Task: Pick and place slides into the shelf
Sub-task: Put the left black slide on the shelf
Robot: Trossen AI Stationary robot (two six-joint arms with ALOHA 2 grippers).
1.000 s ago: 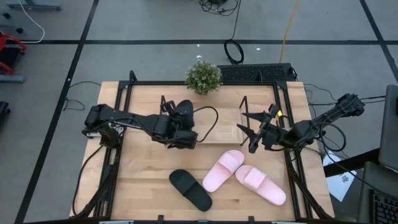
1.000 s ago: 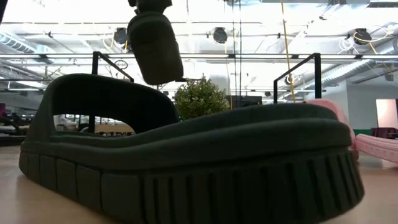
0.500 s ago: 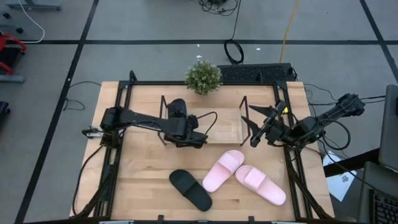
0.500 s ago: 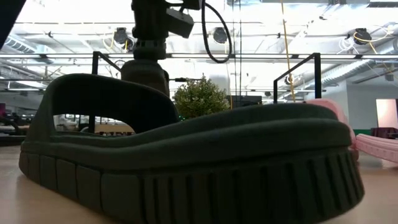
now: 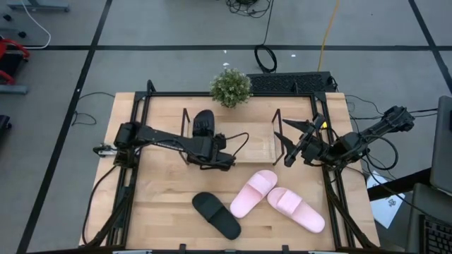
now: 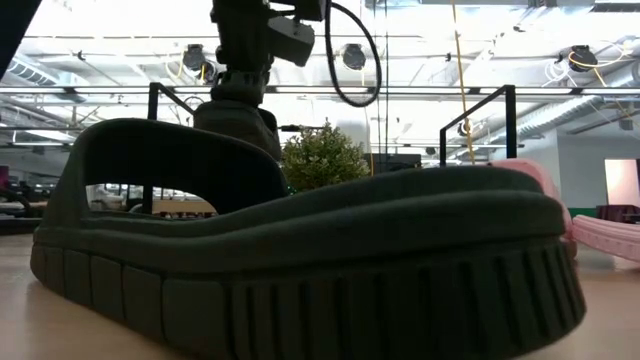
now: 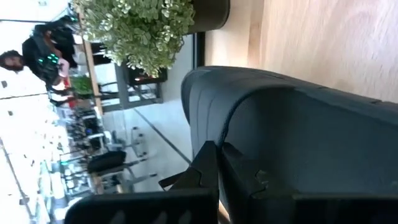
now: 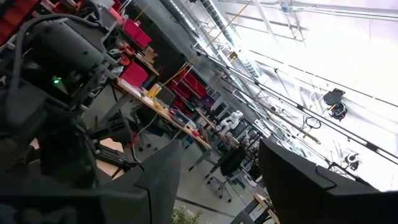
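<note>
One black slide (image 5: 203, 123) lies lengthwise at the left end of the shelf (image 5: 258, 147), with my left gripper (image 5: 209, 143) shut on it. In the low view it (image 6: 236, 122) shows behind the other black slide (image 6: 300, 250), which lies on the table (image 5: 217, 215) near the front. Two pink slides (image 5: 254, 192) (image 5: 296, 209) rest on their soles to its right. At the shelf's right end my right gripper (image 5: 291, 146) hangs raised and open, with nothing between its fingers. My left gripper pinches the black slide's near end (image 7: 249, 155) between its two fingers (image 7: 208, 171). It comes from the table's near left, slanting down. The slide reaches away toward the far edge. Whether its sole rests on the shelf's base I cannot tell; the foreground slide hides it.
A potted plant (image 5: 231, 86) stands at the far edge behind the shelf. A black frame (image 5: 138, 141) edges the table on both sides. The shelf's middle and right part show bare base. The room beyond holds desks and a person (image 7: 37, 56).
My left gripper has gone down, rolling as it went, still shut on the black slide. The slide, which hung high and steep, now sits lower and flatter at the shelf's left end.
</note>
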